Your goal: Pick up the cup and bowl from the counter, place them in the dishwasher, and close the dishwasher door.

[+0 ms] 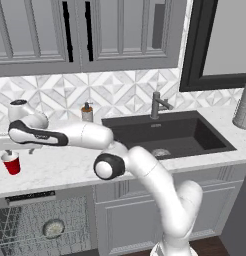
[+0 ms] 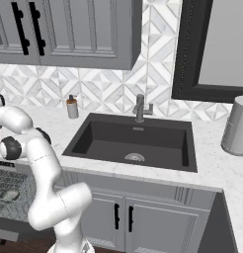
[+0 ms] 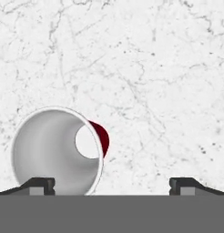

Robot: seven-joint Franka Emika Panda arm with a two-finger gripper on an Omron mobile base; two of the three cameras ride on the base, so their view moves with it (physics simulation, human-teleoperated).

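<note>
Dark fingertips of the gripper (image 3: 112,184) stand spread wide, holding nothing — they hang over the white marble counter (image 3: 155,68), one tip beside the red cup (image 3: 57,152). The cup stands upright on the counter, above the open dishwasher (image 1: 40,225) — the bowl (image 1: 53,228) lies in its rack.

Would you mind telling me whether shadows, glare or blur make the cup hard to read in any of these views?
Left base view: the cup is sharp and evenly lit, standing upright on the counter, partly tucked under the hand. Hand view: flat lighting, no glare; the cup is seen steeply foreshortened from above, pale inside dominating, beside the left fingertip of the open pincer. Right base view: the cup is out of sight.
</note>
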